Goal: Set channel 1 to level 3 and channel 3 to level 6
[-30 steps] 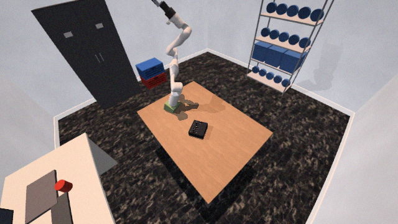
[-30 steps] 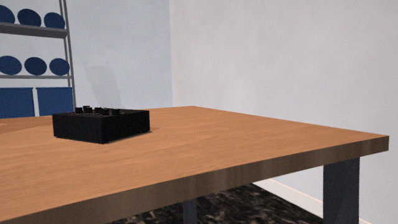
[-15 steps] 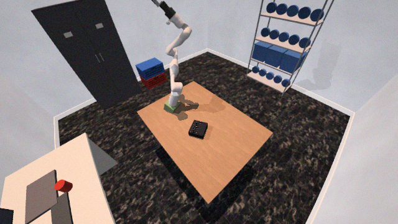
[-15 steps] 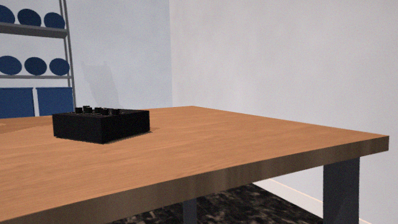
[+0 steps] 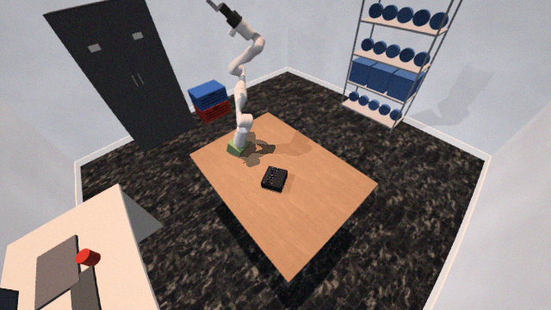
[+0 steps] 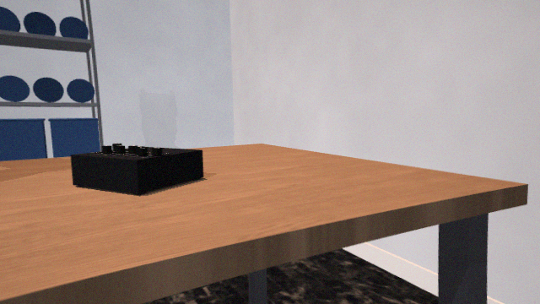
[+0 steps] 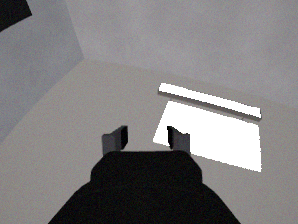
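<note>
Gripper [image 5: 212, 4] raised high and spread, well apart from the lighting desk [image 5: 274, 178]

We see the arm [image 5: 241, 77] reaching up from its green base [image 5: 232, 150] by the middle of one short edge of the table [image 5: 327, 194], so the gripper sits far above the table top, its 2 fingers wide apart with nothing between them; in the wrist view they face pale surfaces and a bright white patch [image 7: 213, 136], not the desk. The lighting desk lies far below the gripper and out from the arm's base, resting flat on the table, a low black box with its fader caps [image 6: 119, 149] poking up along the top; we cannot read their levels at this size
</note>
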Robot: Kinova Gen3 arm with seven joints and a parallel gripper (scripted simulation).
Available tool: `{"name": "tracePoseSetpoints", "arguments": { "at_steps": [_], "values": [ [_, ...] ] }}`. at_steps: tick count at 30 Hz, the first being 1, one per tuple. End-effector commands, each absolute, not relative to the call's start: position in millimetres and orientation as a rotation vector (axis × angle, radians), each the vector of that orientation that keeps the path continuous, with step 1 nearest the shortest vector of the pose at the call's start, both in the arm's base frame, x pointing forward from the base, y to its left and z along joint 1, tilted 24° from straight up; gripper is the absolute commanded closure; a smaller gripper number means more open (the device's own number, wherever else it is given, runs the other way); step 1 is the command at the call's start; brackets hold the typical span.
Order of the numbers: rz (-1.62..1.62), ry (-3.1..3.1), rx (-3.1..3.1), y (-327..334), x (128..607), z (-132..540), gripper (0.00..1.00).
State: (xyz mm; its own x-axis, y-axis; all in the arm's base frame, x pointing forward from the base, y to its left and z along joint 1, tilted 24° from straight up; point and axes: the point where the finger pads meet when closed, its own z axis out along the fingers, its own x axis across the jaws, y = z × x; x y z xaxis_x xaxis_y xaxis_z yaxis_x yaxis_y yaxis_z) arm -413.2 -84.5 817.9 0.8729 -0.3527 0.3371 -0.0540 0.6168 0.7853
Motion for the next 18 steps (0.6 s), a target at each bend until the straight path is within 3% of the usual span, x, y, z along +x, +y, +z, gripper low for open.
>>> {"name": "tracePoseSetpoints", "arguments": {
  "at_steps": [1,5,9,18],
  "values": [
    [-0.186,-0.407,0.944,-112,-379,828,0.0],
    [-0.184,-0.295,1.004,-143,-336,832,0.0],
    [-0.183,-0.263,1.02,-151,-323,832,0.0],
    [-0.171,0.001,1.144,-210,-217,823,0.0]
  ]
}}
